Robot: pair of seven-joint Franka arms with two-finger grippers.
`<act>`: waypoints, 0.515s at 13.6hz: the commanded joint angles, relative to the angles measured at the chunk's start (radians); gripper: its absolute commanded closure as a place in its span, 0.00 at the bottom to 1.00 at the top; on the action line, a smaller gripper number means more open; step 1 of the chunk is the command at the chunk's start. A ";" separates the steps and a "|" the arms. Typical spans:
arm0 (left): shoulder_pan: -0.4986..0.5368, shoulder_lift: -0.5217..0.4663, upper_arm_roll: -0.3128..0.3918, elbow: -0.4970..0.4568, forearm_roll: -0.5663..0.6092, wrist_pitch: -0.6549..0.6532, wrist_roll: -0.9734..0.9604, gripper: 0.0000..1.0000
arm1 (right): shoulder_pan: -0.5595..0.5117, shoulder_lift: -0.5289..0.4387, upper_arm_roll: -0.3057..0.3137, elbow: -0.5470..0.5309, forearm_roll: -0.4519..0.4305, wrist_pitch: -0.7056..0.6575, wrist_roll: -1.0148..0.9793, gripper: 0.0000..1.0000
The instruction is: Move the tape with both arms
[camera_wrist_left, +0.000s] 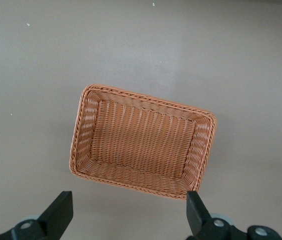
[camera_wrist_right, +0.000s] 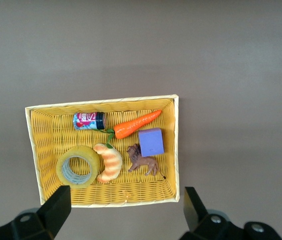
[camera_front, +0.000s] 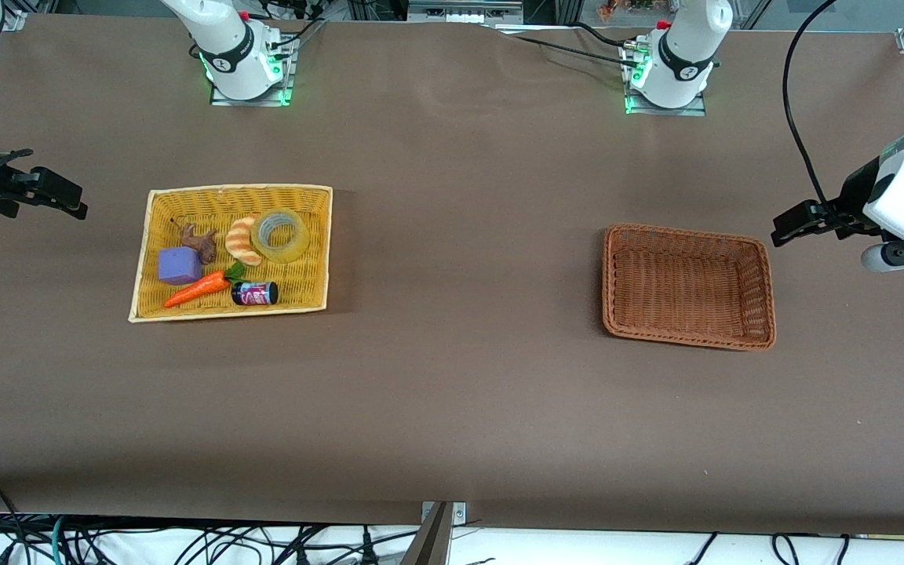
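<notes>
In the yellow basket, the can and carrot lie nearest the camera. The tape lies flat in the basket's farther corner, toward the middle of the surface, touching the croissant. It looks light, stiff and smooth; pinch one wall through the hole. The brown basket sits empty. The right gripper and left gripper wait, fingers spread.

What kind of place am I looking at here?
Probably a robotics lab: two white arms bolted along a brown-covered table, loose cables along its edge, and toy-like items, tape among them, in a yellow basket near a brown basket.
</notes>
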 commanded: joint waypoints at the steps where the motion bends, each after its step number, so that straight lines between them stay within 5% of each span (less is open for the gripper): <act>1: -0.044 -0.010 0.050 0.012 0.016 -0.010 0.022 0.00 | 0.000 0.014 0.008 0.012 -0.014 -0.049 0.006 0.00; 5: -0.121 -0.021 0.113 0.001 0.083 -0.030 0.019 0.00 | 0.004 0.005 0.017 -0.101 -0.011 0.004 0.028 0.00; 7: -0.127 -0.035 0.111 -0.003 0.095 -0.057 0.020 0.00 | 0.006 -0.023 0.049 -0.242 -0.008 0.114 0.077 0.00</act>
